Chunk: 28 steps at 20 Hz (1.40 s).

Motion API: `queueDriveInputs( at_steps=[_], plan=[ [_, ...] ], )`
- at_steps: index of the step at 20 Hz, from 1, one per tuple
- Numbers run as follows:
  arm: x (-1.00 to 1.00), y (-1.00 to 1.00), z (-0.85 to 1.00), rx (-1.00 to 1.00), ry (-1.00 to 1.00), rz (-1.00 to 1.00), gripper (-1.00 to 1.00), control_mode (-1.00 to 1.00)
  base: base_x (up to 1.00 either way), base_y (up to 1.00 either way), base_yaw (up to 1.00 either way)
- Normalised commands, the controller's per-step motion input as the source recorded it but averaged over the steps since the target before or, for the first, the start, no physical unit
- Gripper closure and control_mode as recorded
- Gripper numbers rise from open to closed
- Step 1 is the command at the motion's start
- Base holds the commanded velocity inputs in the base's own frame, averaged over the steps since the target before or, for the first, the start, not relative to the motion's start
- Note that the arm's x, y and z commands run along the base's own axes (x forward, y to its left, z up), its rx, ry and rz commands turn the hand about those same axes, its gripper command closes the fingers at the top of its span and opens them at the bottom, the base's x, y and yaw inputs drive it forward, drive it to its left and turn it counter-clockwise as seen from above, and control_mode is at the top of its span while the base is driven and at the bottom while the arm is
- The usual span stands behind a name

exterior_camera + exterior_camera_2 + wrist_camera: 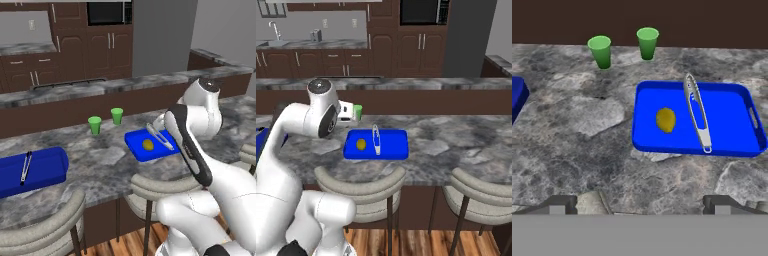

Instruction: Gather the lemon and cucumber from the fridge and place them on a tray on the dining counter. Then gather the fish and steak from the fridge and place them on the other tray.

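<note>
The counter [587,150] has a grey marbled stone top with pale and dark veining, smooth with a soft sheen, over a matt dark brown base. The tray [727,125] looks like smooth royal-blue plastic, faintly glossy along its rim; a second blue tray [45,172] has the same finish. The tongs [698,115] are bright, polished metal. The lemon [665,120] has a dull yellow, matt skin. Two cups [600,51] look like plain green plastic, matt. The stools [361,187] have smooth grey-beige backs. The floor [421,245] is glossy orange-brown wood planking. The cabinets [381,55] are dark wood with thin metal handles.
</note>
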Motion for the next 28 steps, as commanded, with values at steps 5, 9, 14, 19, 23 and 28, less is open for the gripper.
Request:
queueDriveInputs(
  at_steps=[5, 9, 14, 19, 23, 28],
  plan=[
    [-0.97, 0.02, 0.21, 0.0, -0.16, -0.02, -1.0, -1.0, 0.0, 0.0, 0.0],
    [-0.69, 0.13, 0.09, 0.0, -0.13, -0.02, -1.0, -1.0, 0.0, 0.0, 0.0],
    [-0.09, 0.01, 0.0, 0.0, -0.02, 0.0, -1.0, -1.0, 0.0, 0.0, 0.0],
    [-0.17, 0.06, 0.0, 0.0, -0.05, 0.0, -1.0, 1.0, -0.27, 0.17, 0.0],
    [0.0, 0.0, 0.0, 0.0, 0.0, 0.0, -1.0, 1.0, -0.55, 0.76, 0.0],
    [0.0, 0.0, 0.0, 0.0, 0.0, 0.0, -1.0, 1.0, -0.29, 1.0, 0.05]
  ],
)
